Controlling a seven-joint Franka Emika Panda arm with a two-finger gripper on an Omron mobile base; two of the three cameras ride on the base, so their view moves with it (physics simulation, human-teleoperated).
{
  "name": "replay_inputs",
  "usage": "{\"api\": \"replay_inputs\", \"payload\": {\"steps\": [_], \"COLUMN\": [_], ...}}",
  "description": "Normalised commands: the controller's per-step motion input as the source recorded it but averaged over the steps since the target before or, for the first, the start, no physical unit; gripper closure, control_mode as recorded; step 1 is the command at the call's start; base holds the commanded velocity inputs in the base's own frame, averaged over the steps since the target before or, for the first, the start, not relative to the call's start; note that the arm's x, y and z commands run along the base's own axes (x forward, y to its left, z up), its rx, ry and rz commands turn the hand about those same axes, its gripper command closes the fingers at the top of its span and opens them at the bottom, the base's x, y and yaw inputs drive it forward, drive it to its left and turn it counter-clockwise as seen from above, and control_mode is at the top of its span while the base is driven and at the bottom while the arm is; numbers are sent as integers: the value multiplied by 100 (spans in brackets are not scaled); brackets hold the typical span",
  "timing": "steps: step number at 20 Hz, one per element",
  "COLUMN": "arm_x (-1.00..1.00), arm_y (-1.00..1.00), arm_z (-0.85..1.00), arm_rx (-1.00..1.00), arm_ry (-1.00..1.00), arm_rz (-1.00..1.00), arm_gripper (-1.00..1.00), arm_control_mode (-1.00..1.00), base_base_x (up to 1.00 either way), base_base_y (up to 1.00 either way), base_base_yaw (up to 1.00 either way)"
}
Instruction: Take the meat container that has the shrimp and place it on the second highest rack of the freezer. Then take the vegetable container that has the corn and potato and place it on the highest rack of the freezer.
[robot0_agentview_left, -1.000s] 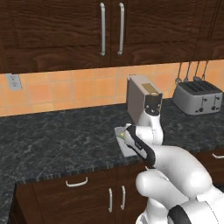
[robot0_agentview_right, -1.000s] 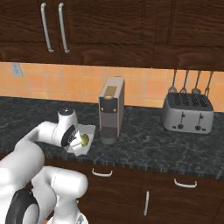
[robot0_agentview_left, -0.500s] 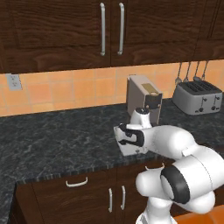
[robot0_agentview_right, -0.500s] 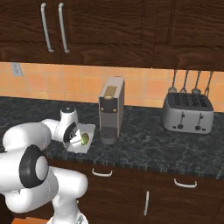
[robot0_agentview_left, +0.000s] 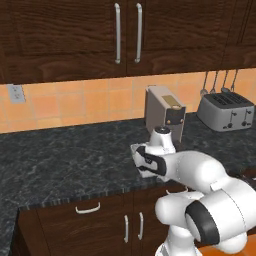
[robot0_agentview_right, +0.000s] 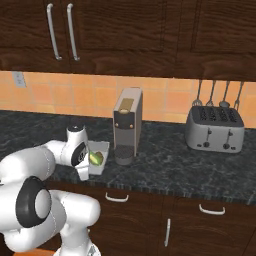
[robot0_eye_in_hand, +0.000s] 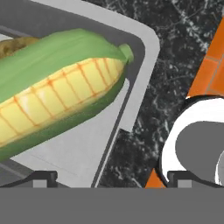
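The vegetable container (robot0_agentview_left: 137, 152) (robot0_agentview_right: 102, 166) is a grey metal tray on the dark counter, near its front edge and just left of the coffee machine. In the hand view its rim (robot0_eye_in_hand: 145, 52) is very close. The corn (robot0_eye_in_hand: 57, 100) (robot0_agentview_right: 96, 158) lies in it, yellow with a green husk, and a bit of the brown potato (robot0_eye_in_hand: 12, 45) shows behind the cob. My gripper (robot0_eye_in_hand: 114, 177) (robot0_agentview_left: 144, 163) is open at the tray's near rim, fingertips wide apart, one over the tray floor and one over the counter. The meat container, shrimp and freezer are out of view.
A tan coffee machine (robot0_agentview_left: 165, 112) (robot0_agentview_right: 127, 125) stands right beside the tray. A silver toaster (robot0_agentview_left: 225, 111) (robot0_agentview_right: 215, 129) sits further right under hanging utensils (robot0_agentview_right: 217, 95). Dark wooden cabinets (robot0_agentview_left: 125, 35) hang above the counter (robot0_agentview_left: 60, 160).
My arm has folded down and swung its elbow outward while the hand stayed at the tray. The tray and the cameras have not moved.
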Motion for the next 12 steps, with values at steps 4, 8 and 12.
{"api": "replay_inputs", "payload": {"steps": [4,8,12], "arm_x": [18,14,-42], "arm_y": [-3,-1,-9], "arm_z": [-50,-49,-6], "arm_rx": [0,0,0], "arm_ry": [19,18,0], "arm_rz": [-17,-11,-11], "arm_gripper": [100,100,100], "arm_control_mode": [-100,-100,-100], "base_base_x": [0,0,0], "base_base_y": [0,0,0], "base_base_yaw": [0,0,0]}}
